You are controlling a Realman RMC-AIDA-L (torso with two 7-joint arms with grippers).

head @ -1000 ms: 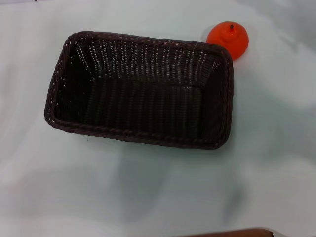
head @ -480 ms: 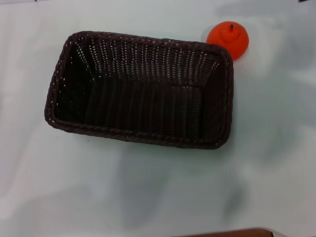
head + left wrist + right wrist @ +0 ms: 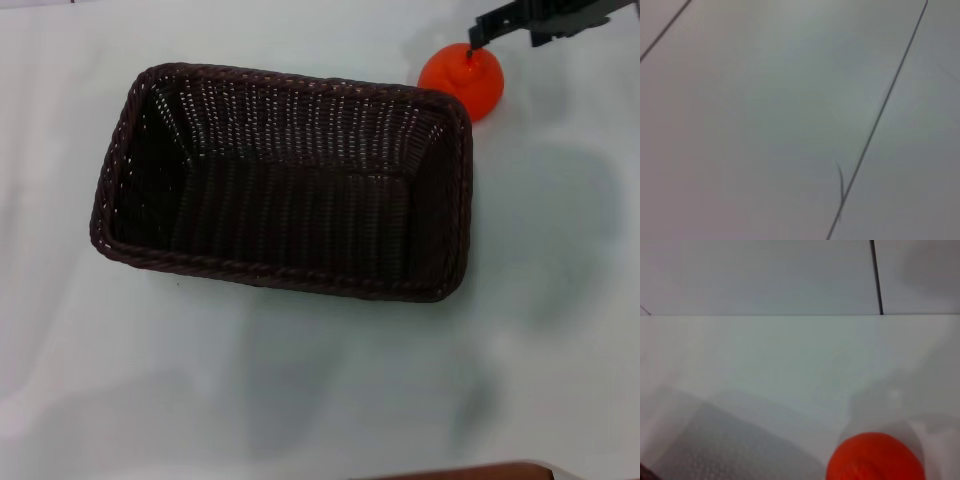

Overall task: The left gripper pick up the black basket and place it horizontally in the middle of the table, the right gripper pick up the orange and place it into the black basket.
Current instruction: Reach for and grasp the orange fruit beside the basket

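Observation:
The black basket [image 3: 285,180] lies lengthwise across the middle of the pale table [image 3: 320,390], open side up and empty. The orange [image 3: 462,82] sits on the table just beyond the basket's far right corner, stem nub up. It also shows in the right wrist view [image 3: 875,457]. A small black part of my right gripper [image 3: 535,20] reaches in from the top right edge of the head view, its tip just above the orange. My left gripper is out of view; its wrist view shows only a pale surface with dark lines.
A brown edge [image 3: 470,472] shows at the bottom of the head view. Grey shadows lie on the table in front of the basket and to its right. The table's far edge [image 3: 760,315] shows in the right wrist view.
My right gripper has come into the head view at the top right, above the orange. The basket and the orange have not moved.

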